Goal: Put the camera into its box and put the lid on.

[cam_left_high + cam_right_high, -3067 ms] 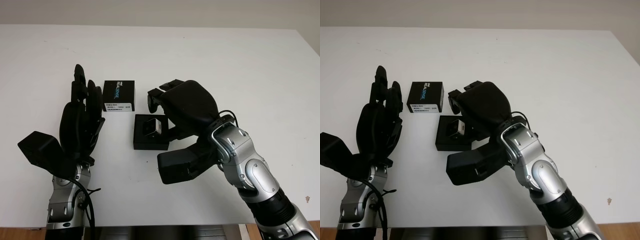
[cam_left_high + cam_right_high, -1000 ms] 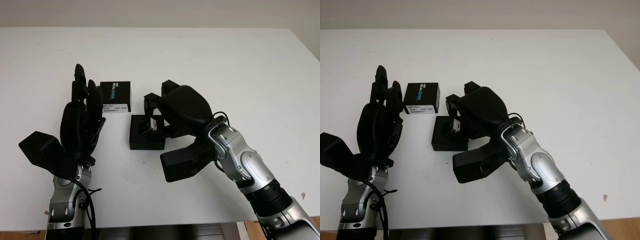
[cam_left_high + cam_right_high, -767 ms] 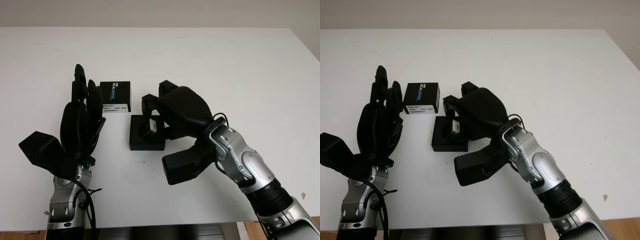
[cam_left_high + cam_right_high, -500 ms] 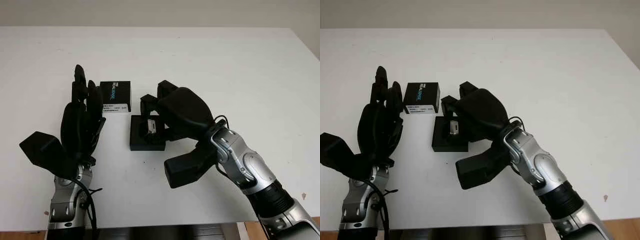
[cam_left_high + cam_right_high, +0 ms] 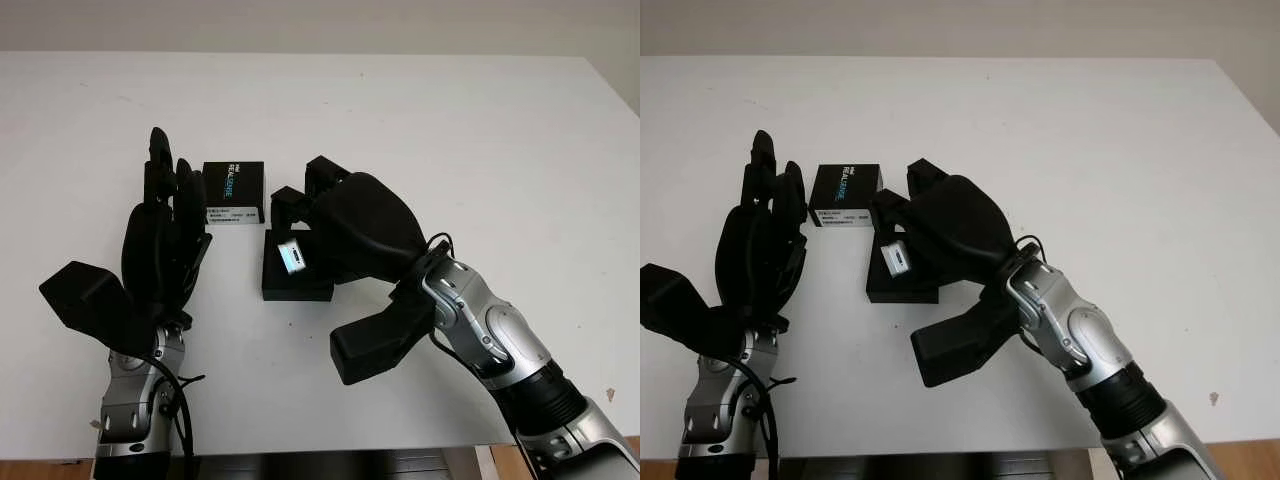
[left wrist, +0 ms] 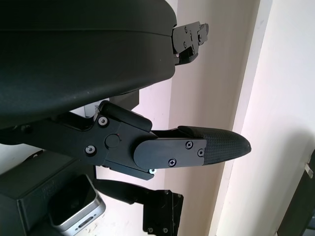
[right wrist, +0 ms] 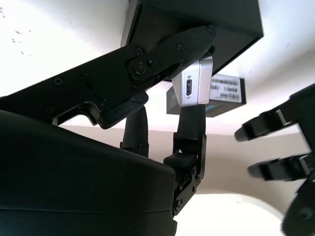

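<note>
Currently the camera (image 5: 897, 258) is held above the open box (image 5: 295, 284).

It is pinched between the fingers (image 7: 170, 54) of the right hand (image 5: 345, 225), a small silver block kept just over the black box lying on the white surface (image 5: 450, 150) beneath that hand. Beyond the fingertips, next to the box, the lid (image 5: 232, 190) is seen flat, its printed label turned up. Off to the side, just past the lid, the left hand (image 5: 160, 245) is raised upright, open, with nothing held.
</note>
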